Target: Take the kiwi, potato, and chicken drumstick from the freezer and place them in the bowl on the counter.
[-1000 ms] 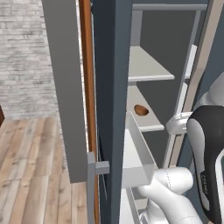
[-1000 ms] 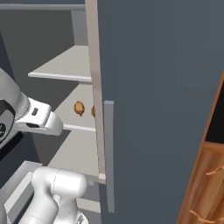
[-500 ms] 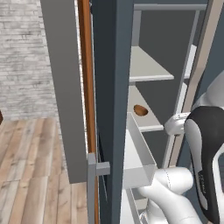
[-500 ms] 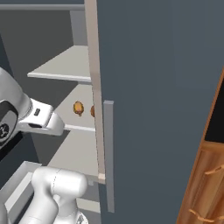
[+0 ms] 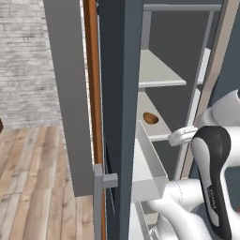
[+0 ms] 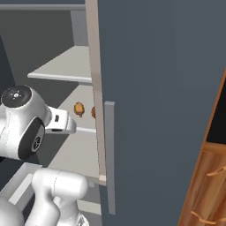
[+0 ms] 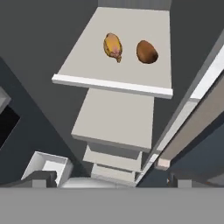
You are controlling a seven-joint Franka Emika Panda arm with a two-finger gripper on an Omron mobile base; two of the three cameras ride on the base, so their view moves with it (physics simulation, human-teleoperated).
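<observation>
So my gripper (image 7: 107, 179) is spread as wide as it goes and has nothing in it; in the hand view I can just see the two dark fingertips (image 7: 41, 178) poking up at the bottom, well apart, hovering above the freezer (image 6: 167, 88) interior. Looking along the claw, there's a pale grey shelf (image 7: 87, 61) with two things sitting on it side by side, near each other but not touching: the chicken drumstick (image 7: 113, 47), orange-brown, and the potato (image 7: 147, 51), a rounder brown lump next to it. Lower shelves step down under that one, and a boxy pull-out drawer (image 7: 48, 168) shows at the lower left corner, can't tell what's in it. From the right base view I see the same two food items (image 6: 79, 108) on the middle shelf, the potato partly hidden behind the door edge with its grey bar handle (image 6: 109, 154). Left base view shows the potato (image 5: 150, 117) on that shelf, and a pale drawer (image 5: 147, 164) pulled out below it, which looks bare inside from what I can see.
</observation>
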